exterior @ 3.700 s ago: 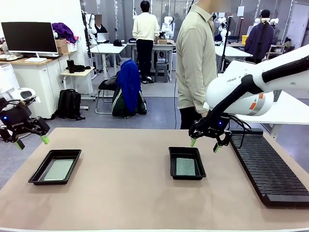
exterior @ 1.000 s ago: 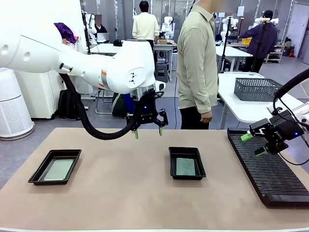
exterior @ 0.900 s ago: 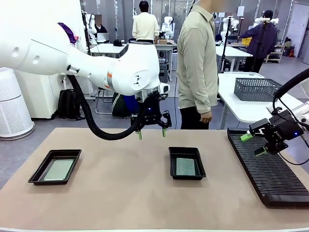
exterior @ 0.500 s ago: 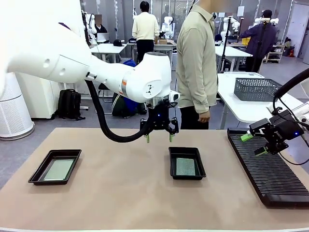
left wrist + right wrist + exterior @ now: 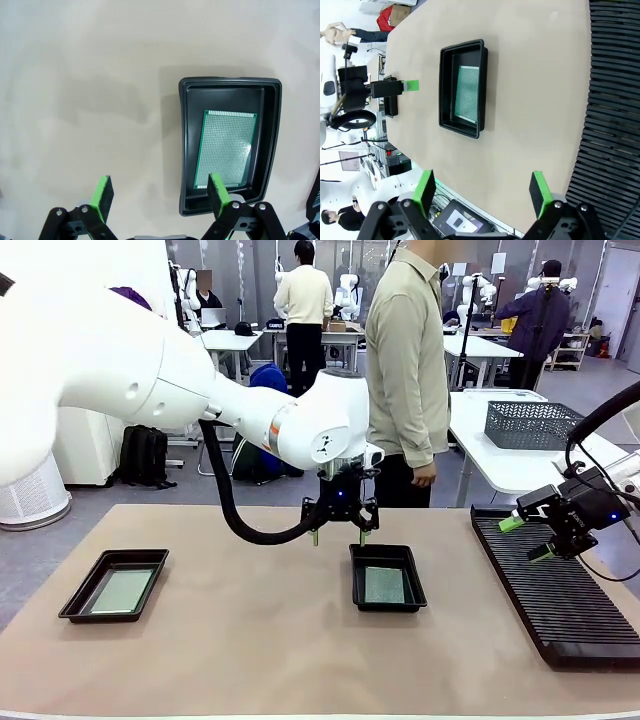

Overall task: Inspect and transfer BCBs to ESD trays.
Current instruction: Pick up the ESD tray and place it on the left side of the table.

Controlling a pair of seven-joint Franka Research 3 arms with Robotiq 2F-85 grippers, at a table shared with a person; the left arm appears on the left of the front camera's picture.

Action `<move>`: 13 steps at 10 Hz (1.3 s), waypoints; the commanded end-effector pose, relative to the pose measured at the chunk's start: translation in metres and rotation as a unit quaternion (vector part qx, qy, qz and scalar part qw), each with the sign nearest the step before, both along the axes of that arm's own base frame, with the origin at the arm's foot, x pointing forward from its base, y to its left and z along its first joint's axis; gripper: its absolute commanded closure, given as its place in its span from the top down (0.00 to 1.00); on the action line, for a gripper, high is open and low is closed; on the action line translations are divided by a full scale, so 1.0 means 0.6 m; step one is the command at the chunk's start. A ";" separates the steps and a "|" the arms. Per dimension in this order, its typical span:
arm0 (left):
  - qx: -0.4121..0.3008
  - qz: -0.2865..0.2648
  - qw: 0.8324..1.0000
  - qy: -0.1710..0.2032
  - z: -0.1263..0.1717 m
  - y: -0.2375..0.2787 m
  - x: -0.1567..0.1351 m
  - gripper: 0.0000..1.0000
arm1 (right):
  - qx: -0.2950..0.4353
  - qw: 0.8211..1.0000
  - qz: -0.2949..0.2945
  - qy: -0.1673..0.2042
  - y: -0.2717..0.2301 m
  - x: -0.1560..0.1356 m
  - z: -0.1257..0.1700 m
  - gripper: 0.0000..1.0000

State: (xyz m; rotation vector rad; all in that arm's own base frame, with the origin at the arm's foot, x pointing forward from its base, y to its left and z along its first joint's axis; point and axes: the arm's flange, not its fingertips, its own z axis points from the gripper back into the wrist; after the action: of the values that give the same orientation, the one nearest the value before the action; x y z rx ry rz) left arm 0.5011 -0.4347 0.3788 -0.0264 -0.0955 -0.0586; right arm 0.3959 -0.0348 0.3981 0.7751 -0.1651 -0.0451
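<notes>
Two black ESD trays lie on the tan table, each with one pale green BCB flat inside. The left tray (image 5: 76,607) holds a BCB (image 5: 121,591); the middle tray (image 5: 354,580) holds another BCB (image 5: 384,584). My left gripper (image 5: 338,536) hangs open and empty above the middle tray's far left corner. In the left wrist view that tray (image 5: 186,150) and its BCB (image 5: 227,150) lie to the right of the open left gripper (image 5: 160,194). My right gripper (image 5: 526,538) hovers open and empty over the rack. From the open right gripper (image 5: 482,192), the middle tray (image 5: 446,90) and BCB (image 5: 468,93) show farther off.
A long black ribbed rack (image 5: 560,590) runs along the table's right side, also seen as the rack (image 5: 615,125). A person (image 5: 405,370) stands at the far edge behind the middle tray. A grey mesh basket (image 5: 533,424) sits on a side table. Bare tabletop lies between the trays.
My left arm has swept to the right across the table, from the far left edge toward the middle tray, staying open. The right arm has moved from near the middle tray to over the rack; the trays and boards have not moved.
</notes>
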 end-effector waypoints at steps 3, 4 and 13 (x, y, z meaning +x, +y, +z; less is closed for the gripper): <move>0.003 0.005 1.000 -0.031 -0.040 -0.019 0.002 1.00 | 0.000 1.000 -0.004 0.001 0.001 -0.001 0.001 1.00; 0.005 0.004 1.000 -0.030 -0.052 -0.025 0.004 1.00 | 0.000 1.000 -0.004 0.001 0.001 -0.001 0.001 1.00; 0.005 -0.003 0.999 -0.031 -0.107 -0.037 0.006 1.00 | 0.000 1.000 -0.004 0.001 0.001 -0.001 0.001 1.00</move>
State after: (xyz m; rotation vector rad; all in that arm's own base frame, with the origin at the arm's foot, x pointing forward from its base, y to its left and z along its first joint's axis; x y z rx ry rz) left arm 0.5049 -0.4560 0.3185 -0.0278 -0.1200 -0.0882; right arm 0.3959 -0.0349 0.3981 0.7750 -0.1652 -0.0454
